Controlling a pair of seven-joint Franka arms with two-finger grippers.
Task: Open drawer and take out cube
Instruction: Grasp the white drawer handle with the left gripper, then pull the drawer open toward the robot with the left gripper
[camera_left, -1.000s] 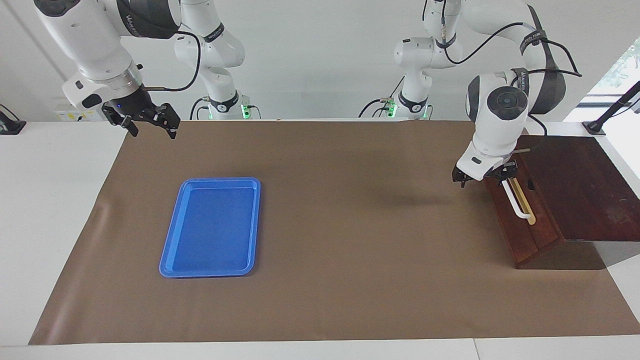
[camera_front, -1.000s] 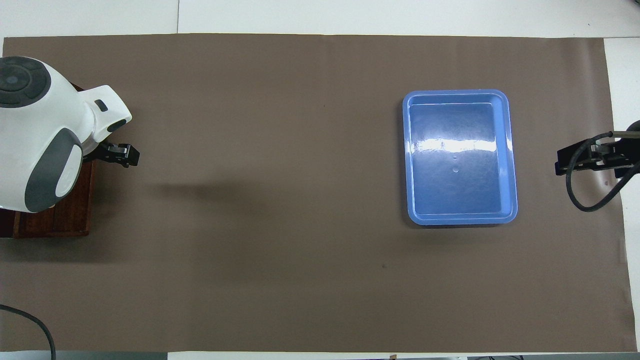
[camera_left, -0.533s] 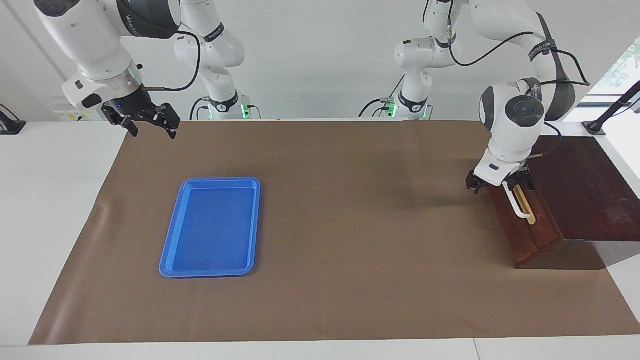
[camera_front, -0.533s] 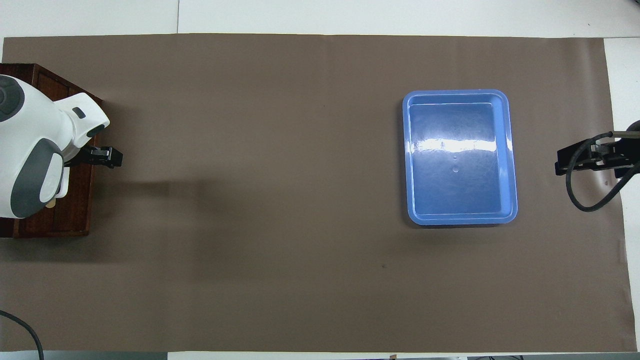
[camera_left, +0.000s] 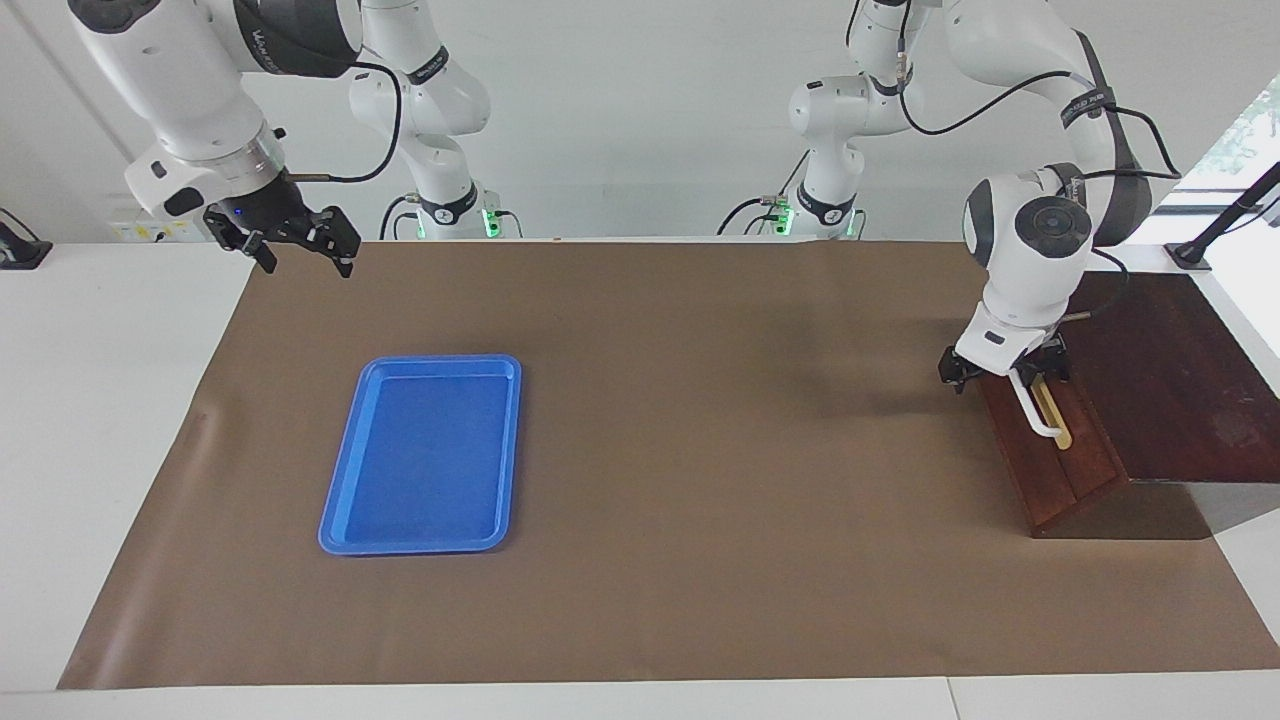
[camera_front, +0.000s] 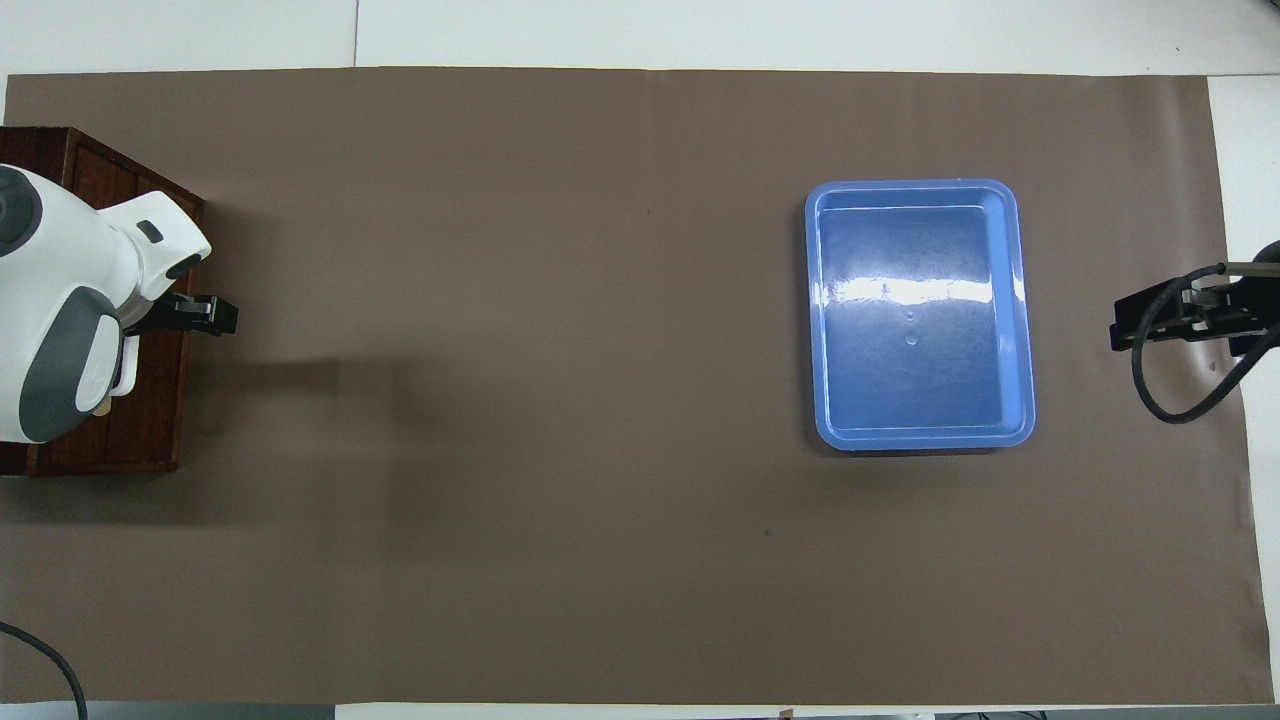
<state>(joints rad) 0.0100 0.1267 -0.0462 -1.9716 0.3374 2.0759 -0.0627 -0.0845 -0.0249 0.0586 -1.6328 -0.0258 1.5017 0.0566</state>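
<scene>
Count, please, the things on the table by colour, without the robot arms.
Blue: 1, the tray
Dark brown: 1, the wooden box with the drawer, shut
Grey-brown: 1, the mat
Yellow: 0 in sight
Total: 3

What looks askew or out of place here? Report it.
Nothing stands out. The drawer is shut, with the left gripper at its white handle. The blue tray lies flat, and the right gripper waits raised.
</scene>
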